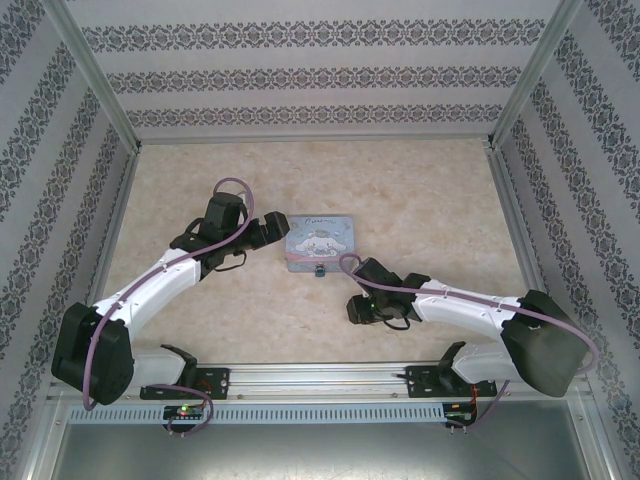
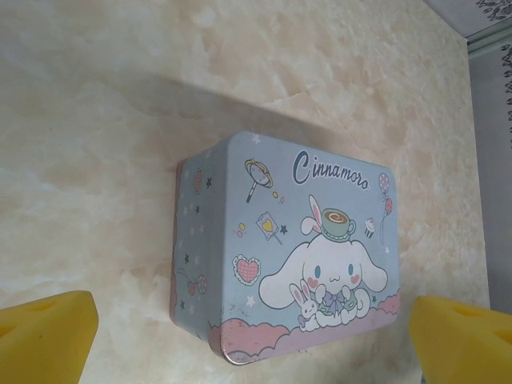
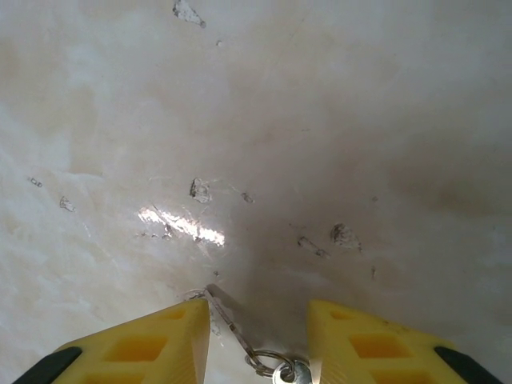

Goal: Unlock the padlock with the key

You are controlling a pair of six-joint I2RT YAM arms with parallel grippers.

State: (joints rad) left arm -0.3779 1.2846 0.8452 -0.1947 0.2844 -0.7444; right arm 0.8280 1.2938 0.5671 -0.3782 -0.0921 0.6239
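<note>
Top view first: closest to the camera is the rail (image 1: pixel 320 378) with both arm bases at 6 o'clock. Up from there, the tin (image 1: pixel 320 243) sits mid-table, and the padlock (image 1: pixel 317 270) is a tiny dark speck touching the tin's 6 o'clock edge. The left gripper (image 1: pixel 265 232) is just off the tin at 9 o'clock, and the right gripper (image 1: pixel 358 305) is down at the tin's 4 o'clock.

Left wrist: the left gripper (image 2: pixel 256 352) is spread wide with nothing in it, one yellow tip in each bottom corner, looking at the tin (image 2: pixel 288 256).

Right wrist: the right gripper (image 3: pixel 256 340) has a fairly narrow gap, straddling the key (image 3: pixel 228 320), which lies on the table (image 3: pixel 320 120) with its ring (image 3: pixel 276 370) at 6 o'clock. It doesn't look pinched.

So I'd say we're at the key pickup. The next move needs a careful close on that sliver, then a carry to the padlock at roughly 11 o'clock.
</note>
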